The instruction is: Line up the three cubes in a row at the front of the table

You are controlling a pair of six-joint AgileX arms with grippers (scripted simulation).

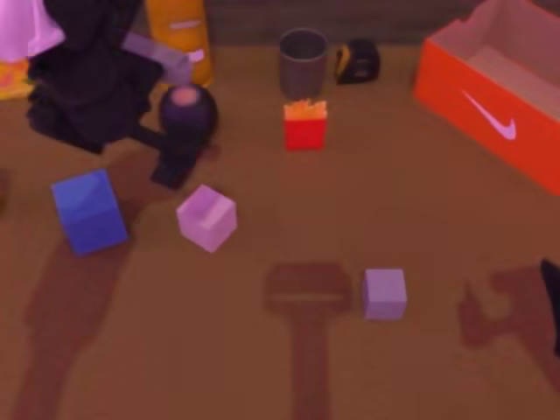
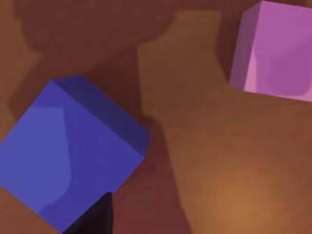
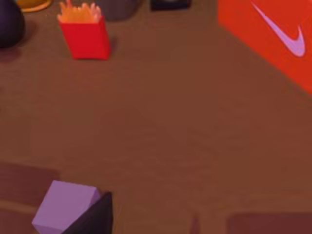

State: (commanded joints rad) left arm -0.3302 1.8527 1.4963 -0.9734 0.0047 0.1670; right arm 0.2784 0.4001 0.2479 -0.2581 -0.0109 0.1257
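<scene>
The left arm reaches in from the table's upper left, and its gripper hangs just above the table between the blue cube and the white cube, touching neither as far as the top view shows; whether its fingers are apart or together cannot be told. In the left wrist view the blue cube fills one side and the white cube, tinted pink by the light, sits apart from it with bare table between them, while a dark fingertip shows beside the blue cube. From the table's centre the blue cube lies at about nine o'clock, the white cube just beside it toward the centre, and the small grey-blue cube well apart at about four o'clock, next to a darker hammer-shaped shadow. Behind the cubes, toward twelve o'clock, stand a red fries box, a grey cup, a small black and yellow object, a black ball near the left arm, and a yellow bottle. An orange shoebox takes up the two o'clock corner. The right arm is parked at the right edge, its fingers' state not visible; its wrist view shows the small cube, the fries box and the shoebox.
</scene>
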